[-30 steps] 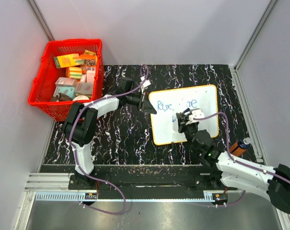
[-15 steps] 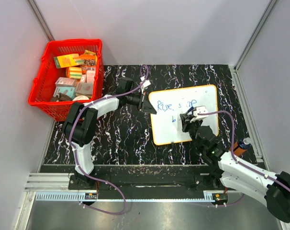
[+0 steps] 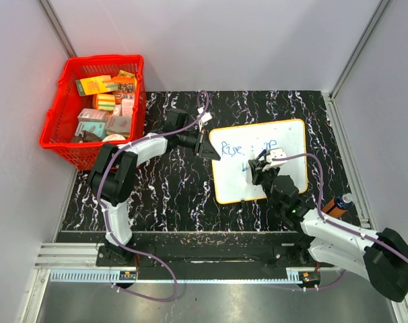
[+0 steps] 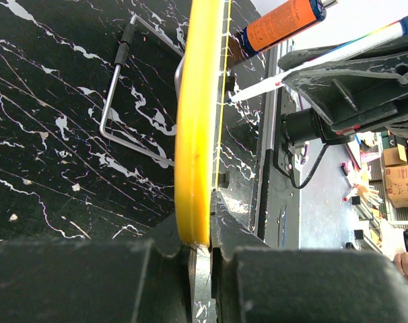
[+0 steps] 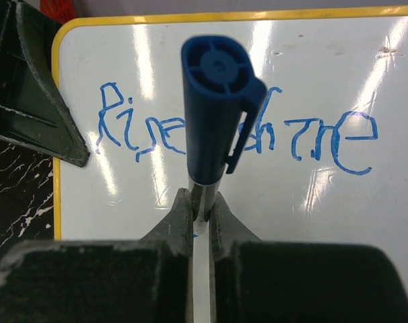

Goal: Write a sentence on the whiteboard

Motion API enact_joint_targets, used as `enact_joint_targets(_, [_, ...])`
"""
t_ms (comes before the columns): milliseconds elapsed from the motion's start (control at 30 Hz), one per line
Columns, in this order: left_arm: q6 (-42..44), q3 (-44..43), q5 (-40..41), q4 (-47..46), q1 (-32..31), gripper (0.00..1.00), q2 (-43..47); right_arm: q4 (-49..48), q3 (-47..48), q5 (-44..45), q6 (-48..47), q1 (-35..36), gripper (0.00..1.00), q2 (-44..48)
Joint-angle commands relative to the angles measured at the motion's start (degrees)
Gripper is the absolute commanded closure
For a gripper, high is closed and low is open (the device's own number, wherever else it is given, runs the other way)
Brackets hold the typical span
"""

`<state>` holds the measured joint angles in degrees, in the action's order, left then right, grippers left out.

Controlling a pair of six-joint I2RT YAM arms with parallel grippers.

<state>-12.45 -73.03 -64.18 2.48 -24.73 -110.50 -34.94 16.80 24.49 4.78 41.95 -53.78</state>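
Two white-and-black arms, purple cabling.
The left arm (image 3: 138, 149) and right arm (image 3: 338, 239) wear glossy white shells between black joint housings; a thin purple cable (image 3: 322, 185) loops along each; the fingers (image 5: 89, 282) are matte black, faintly scuffed.

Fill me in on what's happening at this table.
The left gripper clamps the left edge of the whiteboard. The right gripper holds a marker over it. The sentence, in blue, has a top line written, and a second line looks just begun.
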Motion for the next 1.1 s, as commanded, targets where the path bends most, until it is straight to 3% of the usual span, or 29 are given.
enact_joint_targets(0, [12.1, 2.2, 7.8, 3.5, -2.8, 1.0, -2.5, -5.8, 1.7, 3.7, -1.4, -0.2, 1.0, -2.8])
enact_joint_targets(333, [12.1, 1.9, 7.9, 3.5, -2.7, 1.0, -2.6, -8.1, 0.6, 3.6, -2.5, -0.2, 1.0, -0.7])
enact_joint_targets(1067, [12.1, 2.0, 7.8, 3.6, -2.7, 1.0, -2.6, -8.1, 1.3, 5.3, -1.4, -0.2, 1.0, -5.5])
